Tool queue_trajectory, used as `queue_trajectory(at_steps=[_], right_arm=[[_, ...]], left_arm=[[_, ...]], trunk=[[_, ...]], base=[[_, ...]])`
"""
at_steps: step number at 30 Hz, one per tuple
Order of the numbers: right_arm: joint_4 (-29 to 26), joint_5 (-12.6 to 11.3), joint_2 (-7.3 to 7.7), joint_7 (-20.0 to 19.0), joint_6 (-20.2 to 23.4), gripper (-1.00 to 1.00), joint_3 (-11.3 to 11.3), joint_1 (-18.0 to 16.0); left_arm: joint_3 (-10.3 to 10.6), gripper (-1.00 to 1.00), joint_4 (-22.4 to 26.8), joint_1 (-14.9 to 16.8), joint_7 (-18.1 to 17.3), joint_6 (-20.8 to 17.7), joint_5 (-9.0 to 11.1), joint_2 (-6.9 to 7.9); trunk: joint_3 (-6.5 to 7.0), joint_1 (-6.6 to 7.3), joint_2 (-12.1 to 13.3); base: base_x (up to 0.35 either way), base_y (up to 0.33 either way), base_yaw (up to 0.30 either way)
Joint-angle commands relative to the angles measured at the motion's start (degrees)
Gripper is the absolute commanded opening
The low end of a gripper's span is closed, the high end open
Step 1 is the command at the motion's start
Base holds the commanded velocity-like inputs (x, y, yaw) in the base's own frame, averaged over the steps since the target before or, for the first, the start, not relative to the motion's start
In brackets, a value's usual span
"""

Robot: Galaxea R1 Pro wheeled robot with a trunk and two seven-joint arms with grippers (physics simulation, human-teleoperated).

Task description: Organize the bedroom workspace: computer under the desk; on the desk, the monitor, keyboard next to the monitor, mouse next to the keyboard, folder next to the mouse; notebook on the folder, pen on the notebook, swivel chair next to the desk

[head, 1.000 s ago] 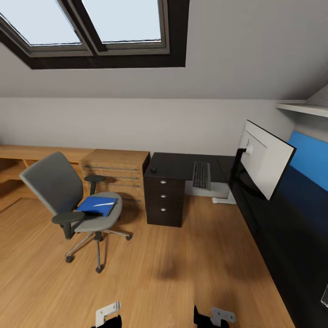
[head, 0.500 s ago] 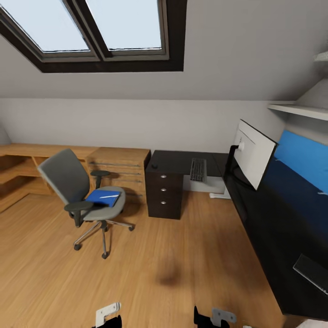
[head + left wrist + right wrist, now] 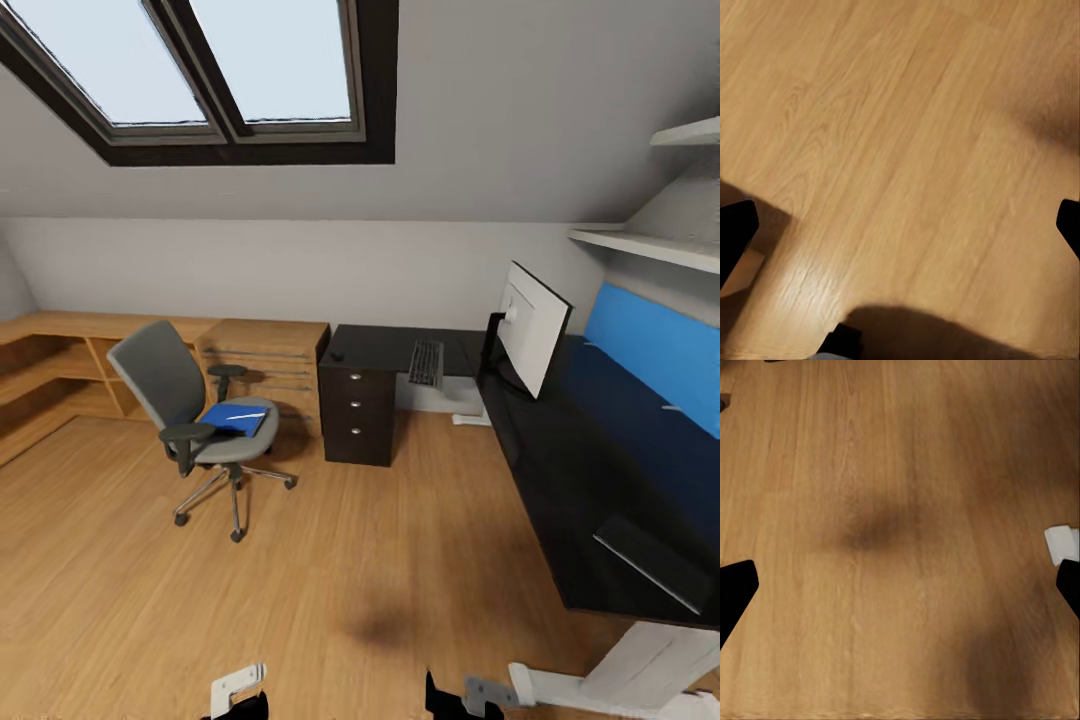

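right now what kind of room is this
Most likely an attic room set up as a home office: skylights in a sloped ceiling, a black L-shaped desk with a monitor, and a grey swivel chair on the wood floor.

The right gripper [image 3: 900,585] hangs with its fingers [image 3: 735,585] spread wide over bare light wood floor [image 3: 907,457], a soft shadow [image 3: 874,529] beneath.

— Head view: set high, facing forward and down across the room, well back from the chair [image 3: 195,400] and desk [image 3: 590,470].
— Wrist views?
— Both aimed down, close over the wood floor [image 3: 900,150], looking between dark fingertips [image 3: 735,585] at the edges.
— Shared ground?
— That same floor [image 3: 330,580], the near stretch low in the head view.
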State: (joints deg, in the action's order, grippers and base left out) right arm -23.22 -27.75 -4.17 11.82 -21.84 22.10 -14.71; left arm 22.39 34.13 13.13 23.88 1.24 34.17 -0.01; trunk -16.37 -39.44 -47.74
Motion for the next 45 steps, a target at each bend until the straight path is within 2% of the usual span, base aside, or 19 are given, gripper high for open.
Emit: queue_trajectory(at_steps=[1, 21, 35, 45], right_arm=[[0.01, -0.37, 0.04, 0.43, -0.22, 1.00, 0.49, -0.06], [0.01, -0.33, 0.04, 0.48, -0.22, 1.00, 0.43, -0.06], [0.01, -0.42, 0.12, 0.48, -2.03, 1.00, 0.23, -0.06], [0.01, -0.46, 0.13, 0.48, -2.06, 1.00, 0.22, -0.06]], left_arm=[[0.38, 1.00, 0.06, 0.05, 0.46, 0.14, 0.47, 0.06], [0.43, 1.00, 0.06, 0.05, 0.46, 0.08, 0.37, 0.03], [0.34, 1.00, -1.71, 0.05, 0.19, 0.14, 0.40, 0.26], [0.63, 1.00, -3.16, 0.05, -0.01, 0.17, 0.29, 0.11]], trunk=[[0.11, 0.25, 0.36], [3.70, 4.65, 8.38], [3.70, 4.65, 8.38], [3.70, 4.65, 8.38]], base=[[-0.344, -0.129, 0.000], [-0.323, -0.184, 0.000], [-0.017, -0.019, -0.194], [0.000, -0.279, -0.269]])
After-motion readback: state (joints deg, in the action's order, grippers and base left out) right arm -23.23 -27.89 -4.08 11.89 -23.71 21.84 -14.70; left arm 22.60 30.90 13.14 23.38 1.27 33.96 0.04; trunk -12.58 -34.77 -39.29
